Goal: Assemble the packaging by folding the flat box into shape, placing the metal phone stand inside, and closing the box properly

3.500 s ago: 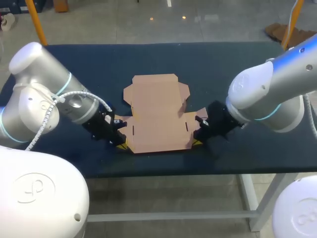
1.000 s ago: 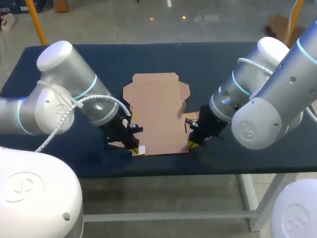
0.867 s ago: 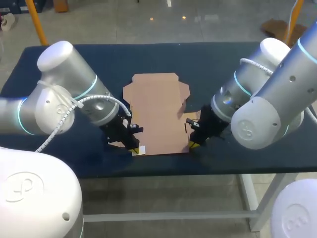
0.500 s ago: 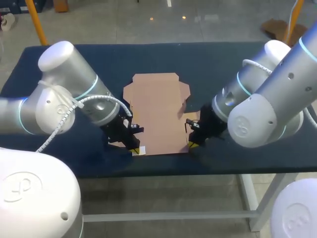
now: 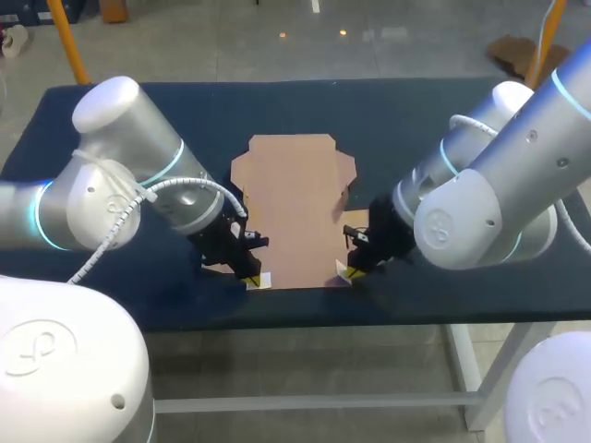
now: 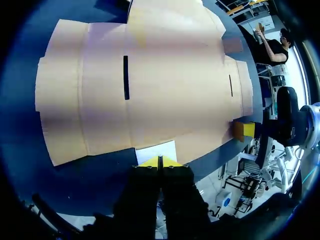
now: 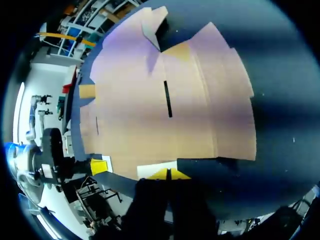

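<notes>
Both pressed together: left end effector (image 6: pixel 159 161), right end effector (image 7: pixel 168 173), at near corners of flat box (image 5: pixel 294 208).

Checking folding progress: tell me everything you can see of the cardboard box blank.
The cardboard box blank is brown, creased, cut with two narrow slots, and lies unfolded, flat on the dark table, tabbed lid end farthest away. At each near corner, a pale small flap meets the shut left pincer or right pincer.
</notes>
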Controlling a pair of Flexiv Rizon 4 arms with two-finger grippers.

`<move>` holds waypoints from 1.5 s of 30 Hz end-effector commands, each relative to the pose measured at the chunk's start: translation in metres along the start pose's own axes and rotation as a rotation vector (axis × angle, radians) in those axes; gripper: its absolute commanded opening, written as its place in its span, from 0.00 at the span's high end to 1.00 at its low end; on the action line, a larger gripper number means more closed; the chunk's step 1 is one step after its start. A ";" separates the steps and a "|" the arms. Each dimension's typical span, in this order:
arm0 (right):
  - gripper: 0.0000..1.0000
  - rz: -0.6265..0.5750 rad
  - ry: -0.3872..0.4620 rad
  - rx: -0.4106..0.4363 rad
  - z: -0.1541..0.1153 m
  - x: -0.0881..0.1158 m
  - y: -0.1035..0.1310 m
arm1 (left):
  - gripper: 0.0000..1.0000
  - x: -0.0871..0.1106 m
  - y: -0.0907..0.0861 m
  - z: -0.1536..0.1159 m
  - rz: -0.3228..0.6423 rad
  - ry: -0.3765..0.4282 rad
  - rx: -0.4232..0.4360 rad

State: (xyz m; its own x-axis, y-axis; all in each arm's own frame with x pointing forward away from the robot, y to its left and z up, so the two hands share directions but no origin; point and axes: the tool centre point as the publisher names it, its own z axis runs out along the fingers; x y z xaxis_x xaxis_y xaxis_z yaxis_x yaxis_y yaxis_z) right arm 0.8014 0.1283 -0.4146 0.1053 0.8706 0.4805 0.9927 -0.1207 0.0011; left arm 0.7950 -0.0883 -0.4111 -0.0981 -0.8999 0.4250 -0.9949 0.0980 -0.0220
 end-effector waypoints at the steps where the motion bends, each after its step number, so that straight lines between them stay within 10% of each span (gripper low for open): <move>1: 1.00 -0.008 0.014 0.004 0.004 0.001 0.000 | 1.00 0.001 0.000 0.006 -0.001 -0.009 -0.001; 31: 1.00 -0.062 -0.036 0.009 0.032 -0.004 -0.005 | 1.00 0.001 0.002 0.012 -0.011 -0.048 0.031; 45: 1.00 -0.072 0.055 -0.016 -0.007 -0.006 0.001 | 1.00 0.007 0.005 -0.025 0.001 -0.088 0.150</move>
State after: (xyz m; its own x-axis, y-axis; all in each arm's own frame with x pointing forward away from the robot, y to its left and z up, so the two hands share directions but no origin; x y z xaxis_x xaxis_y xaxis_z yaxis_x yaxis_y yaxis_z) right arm 0.8020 0.1335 -0.4197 0.0373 0.8803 0.4729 0.9948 -0.0776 0.0661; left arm 0.8003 -0.0887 -0.4001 -0.1006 -0.9264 0.3628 -0.9895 0.0550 -0.1338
